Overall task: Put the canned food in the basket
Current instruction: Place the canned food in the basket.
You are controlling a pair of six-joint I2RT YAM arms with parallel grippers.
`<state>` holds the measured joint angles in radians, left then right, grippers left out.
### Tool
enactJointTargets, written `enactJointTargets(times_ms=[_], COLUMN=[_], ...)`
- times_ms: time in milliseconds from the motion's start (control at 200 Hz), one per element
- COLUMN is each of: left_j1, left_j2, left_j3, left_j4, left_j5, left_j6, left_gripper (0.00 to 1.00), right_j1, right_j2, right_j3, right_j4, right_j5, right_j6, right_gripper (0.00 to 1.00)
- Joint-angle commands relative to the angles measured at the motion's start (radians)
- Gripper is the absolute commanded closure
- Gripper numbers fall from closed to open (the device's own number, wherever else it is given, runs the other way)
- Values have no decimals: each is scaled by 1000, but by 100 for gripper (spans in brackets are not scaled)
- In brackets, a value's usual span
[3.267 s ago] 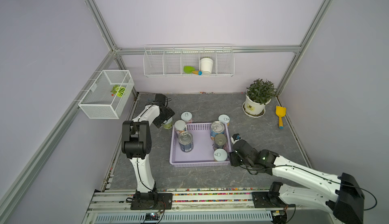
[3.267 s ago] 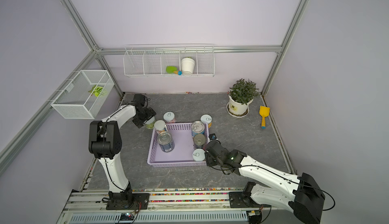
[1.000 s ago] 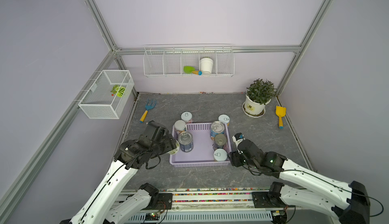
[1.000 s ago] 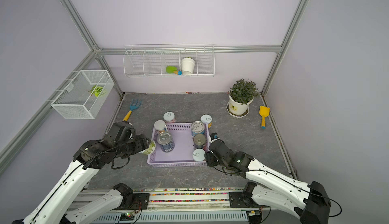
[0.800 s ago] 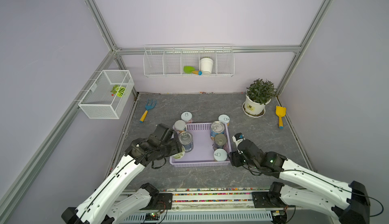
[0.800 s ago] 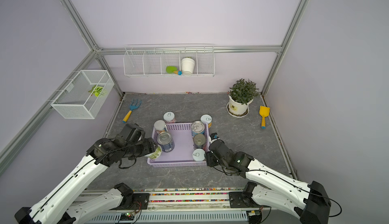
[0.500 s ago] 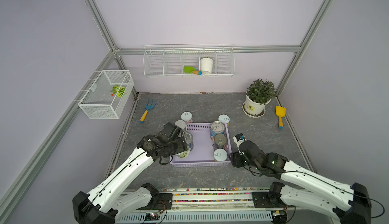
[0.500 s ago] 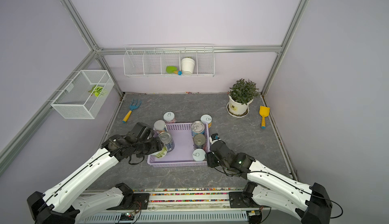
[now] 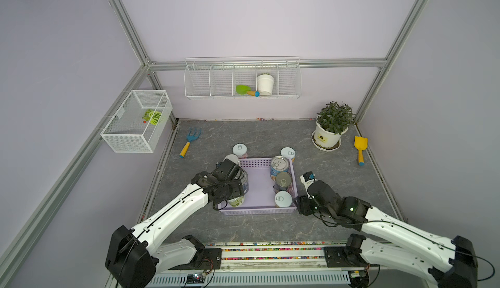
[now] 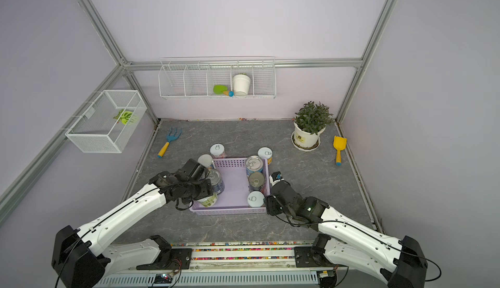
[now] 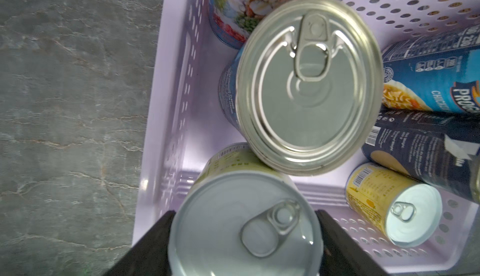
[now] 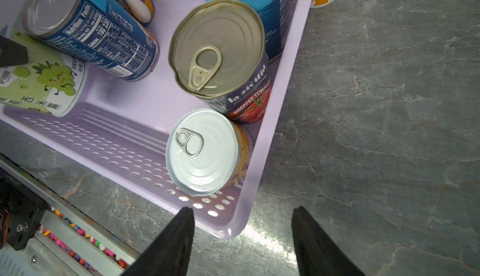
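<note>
The left gripper (image 9: 232, 193) has swung in from the far-left of the table (image 9: 216, 135) and now hangs over the near-left corner of the basket (image 9: 257, 162). It is clamped on a green-labelled can (image 11: 244, 225) with a pale lid; whether that can touches the basket floor I cannot tell. The right gripper (image 12: 242, 213) has barely shifted: it hovers at the near-right corner, jaws apart, holding nothing. Inside the basket stand a blue can (image 9: 279, 163), a tomato can (image 12: 218, 43), a second blue can (image 11: 309, 85), a pale-lidded can and a small yellow can (image 9: 283, 199). Two pale-lidded cans (image 9: 239, 150) stand on the table just behind it.
</note>
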<state>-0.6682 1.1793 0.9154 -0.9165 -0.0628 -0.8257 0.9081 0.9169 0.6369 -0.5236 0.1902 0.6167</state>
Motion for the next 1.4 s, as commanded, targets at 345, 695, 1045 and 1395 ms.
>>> enactJointTargets(times_ms=[345,695,1045,1395], left_j1=[0,1,1,1], left_j2=[74,75,137,113], left_j3=[-67,-46,-2,72], left_j4=[75,49,12,-27], left_j5=[-81,-97,-124,-118], left_j6=[0,5,-1,8], left_gripper=[29,17,6,4], right_j1=[-61,-292,-386,-411], right_j2=[-18,374,703,1006], right_j3=[193,510,742,987], right_j4=[-100,-43,-51,-184], right_j5=[238,82,-1,-33], right_j6=[-6,-26,-67,-100], right_gripper=[24,3,2,2])
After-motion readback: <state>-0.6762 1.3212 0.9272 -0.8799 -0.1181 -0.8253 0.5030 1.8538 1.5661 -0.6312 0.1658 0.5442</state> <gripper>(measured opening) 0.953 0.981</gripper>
